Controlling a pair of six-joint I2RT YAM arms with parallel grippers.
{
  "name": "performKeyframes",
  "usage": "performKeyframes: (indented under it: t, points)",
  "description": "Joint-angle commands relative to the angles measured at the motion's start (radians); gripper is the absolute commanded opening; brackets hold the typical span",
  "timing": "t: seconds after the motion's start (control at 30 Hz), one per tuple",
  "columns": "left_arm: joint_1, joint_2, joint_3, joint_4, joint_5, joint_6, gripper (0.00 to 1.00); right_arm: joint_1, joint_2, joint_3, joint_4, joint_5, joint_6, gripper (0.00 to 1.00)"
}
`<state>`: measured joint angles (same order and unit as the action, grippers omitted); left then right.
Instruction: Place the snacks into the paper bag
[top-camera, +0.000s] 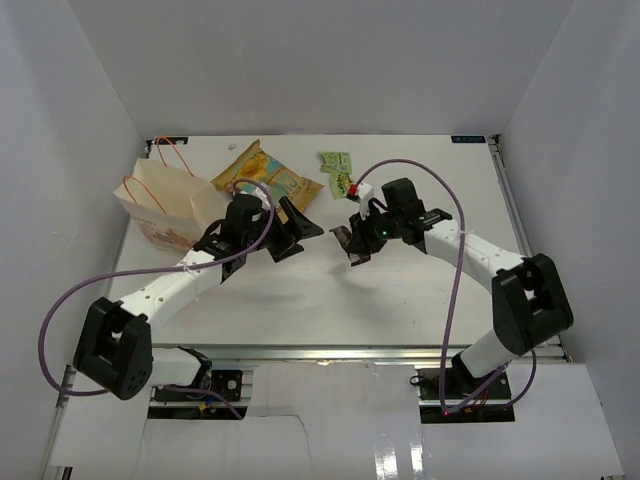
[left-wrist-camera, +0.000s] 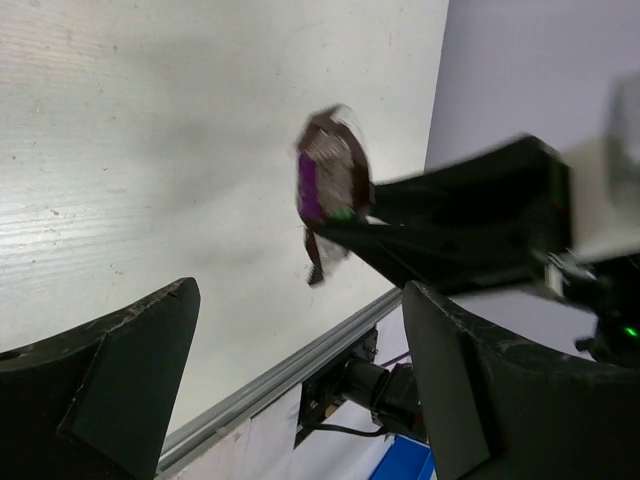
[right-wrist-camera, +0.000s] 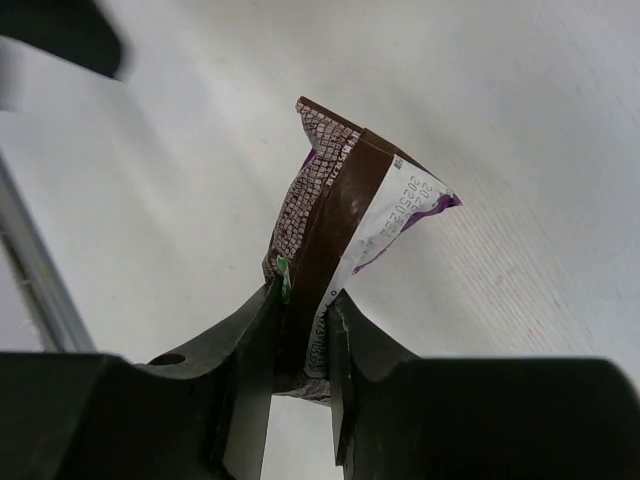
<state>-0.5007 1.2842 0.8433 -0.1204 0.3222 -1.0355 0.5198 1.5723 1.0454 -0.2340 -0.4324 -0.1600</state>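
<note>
Mia: Where is the paper bag (top-camera: 160, 208)?
Ben: At the far left corner of the table (top-camera: 300, 300). I can't see inside it, so I can't tell what is in there.
Mia: What is next to it?
Ben: The big yellow chip bag (top-camera: 265, 175). It lies flat by the far edge, just beside the paper bag. It is not in yet.
Mia: And the left pincer (top-camera: 290, 232)?
Ben: It hangs over the table, a bit nearer to us than the chip bag. Its two fingers are spread wide apart and there is nothing between them.
Mia: Then what?
Ben: The green sachets (top-camera: 337, 162) — two of them, close together, near the middle of the far edge. They are out on the table too.
Mia: And on the right?
Ben: The right pincer (right-wrist-camera: 300, 325) is squeezed tight on the brown bar (right-wrist-camera: 345, 215). It pinches one end, and the rest of the bar sticks out past the fingertips. The bar looks lifted off the table, about over the middle.
Mia: So is the job nearly done?
Ben: I think not. One bar is picked up, but it is well apart from the paper bag. It has to go left and drop in. After that the chip bag and the green sachets are left — three more things that I can see.
</note>
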Motion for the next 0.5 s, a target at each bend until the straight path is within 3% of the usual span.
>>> performKeyframes:
  t: [0.0, 0.33, 0.47]
  points:
    - [-0.028, 0.055, 0.013, 0.103, -0.028, -0.046, 0.93, 0.005, -0.083, -0.038, 0.073, -0.251, -0.095, 0.29]
    - [-0.110, 0.207, 0.105, 0.163, 0.003, -0.055, 0.93, 0.006, -0.092, -0.028, 0.091, -0.361, -0.073, 0.31]
    - [-0.114, 0.214, 0.086, 0.183, 0.017, -0.077, 0.71, 0.005, -0.083, -0.009, 0.102, -0.364, -0.066, 0.32]
